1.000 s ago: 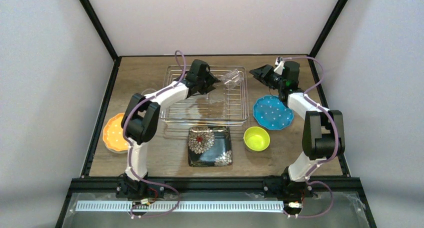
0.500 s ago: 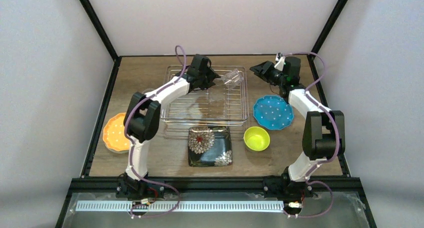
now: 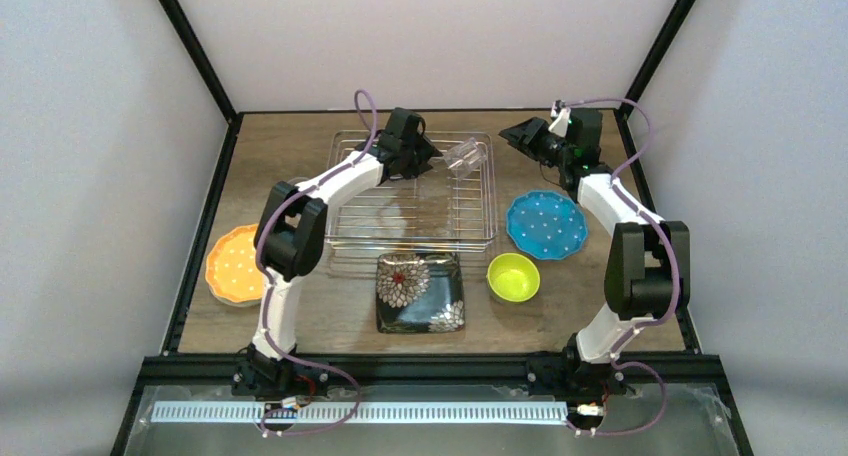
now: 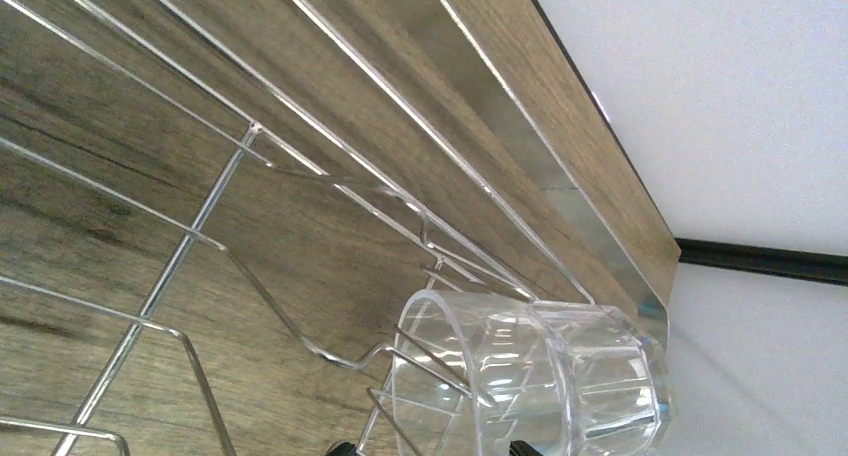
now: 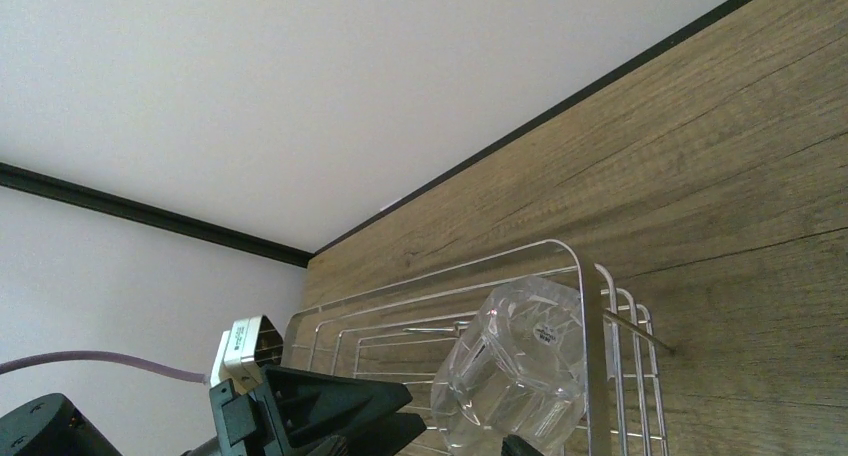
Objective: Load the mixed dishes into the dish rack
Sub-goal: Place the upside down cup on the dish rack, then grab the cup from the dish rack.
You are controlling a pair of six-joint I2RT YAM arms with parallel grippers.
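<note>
Glass cup: one clear glass cup [image 3: 466, 157] lies tipped on its side in the far right corner of the dish rack [image 3: 380, 211], resting on the wires against the rim.
Done so far: by the look of it, that cup is the only dish clearly inside the rack.
Left to load: orange plate [image 3: 232, 266], blue plate [image 3: 545, 224], black floral plate [image 3: 420, 291] and yellow-green bowl [image 3: 513, 276], all on the surface [image 3: 300, 146] outside the rack.
Left gripper [image 3: 437, 162]: right at the cup, but only its fingertips show, so I cannot tell whether it grips.
Right gripper [image 3: 508, 133]: spread wide and empty, hovering just past the rack's far right corner.
In the way: the left arm stretches across the rack, and the lying cup takes up that corner.
</note>
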